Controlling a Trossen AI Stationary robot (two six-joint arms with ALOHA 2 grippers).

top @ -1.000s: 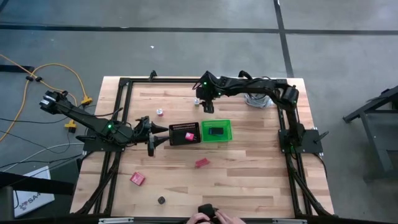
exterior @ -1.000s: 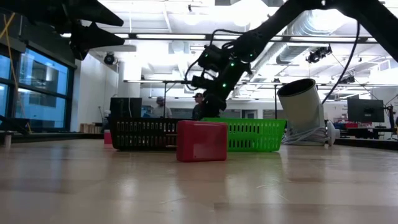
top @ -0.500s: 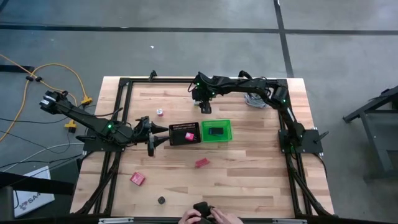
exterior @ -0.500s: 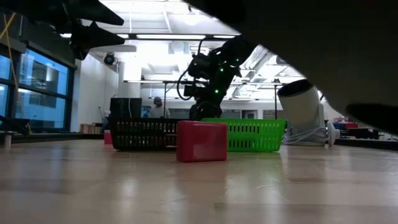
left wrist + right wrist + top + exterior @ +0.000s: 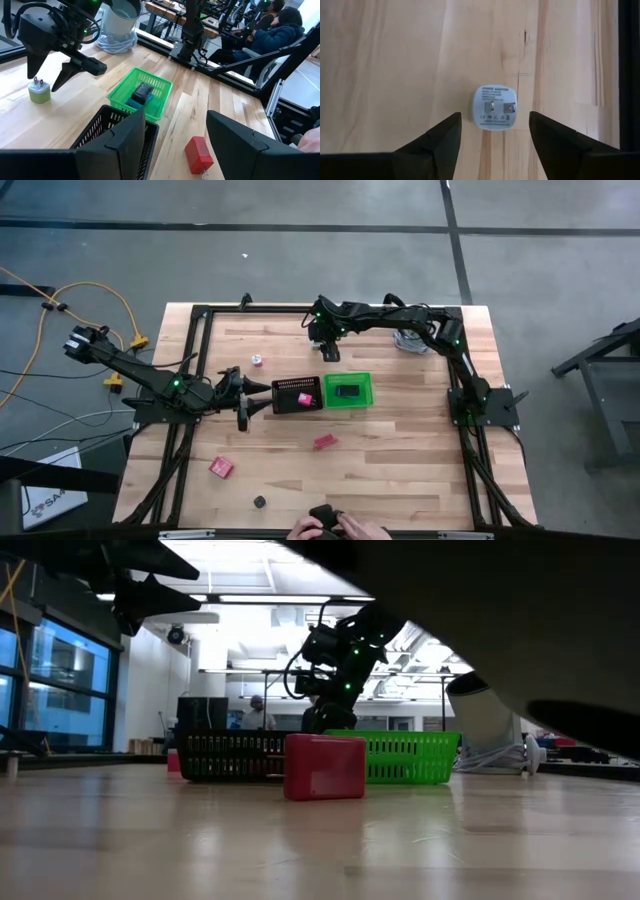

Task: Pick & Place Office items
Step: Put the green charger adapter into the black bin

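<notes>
A small white power adapter (image 5: 494, 107), greenish in the left wrist view (image 5: 39, 91), lies prongs-up on the table near the far edge. My right gripper (image 5: 494, 119) (image 5: 328, 350) hangs open above it, one finger on either side, touching nothing. My left gripper (image 5: 175, 131) (image 5: 250, 405) waits open at the left end of the black mesh tray (image 5: 297, 395). Loose items on the table are a red block (image 5: 324, 442), a pink-red block (image 5: 221, 468), a black round bit (image 5: 260, 502) and a small white-pink bit (image 5: 256, 360). A pink piece (image 5: 306, 398) lies in the tray.
The green bin (image 5: 347, 390) stands right of the tray and holds a dark block (image 5: 142, 92). A shiny silver round object (image 5: 412, 340) sits at the far right. A person's hand (image 5: 335, 528) is at the near edge, and a dark blur (image 5: 520, 630) covers much of the low view.
My right gripper has moved a little toward the table's left and come down over the adapter, staying open. A dark shape has come in front of the low camera. The person's hand at the near edge has shifted slightly.
</notes>
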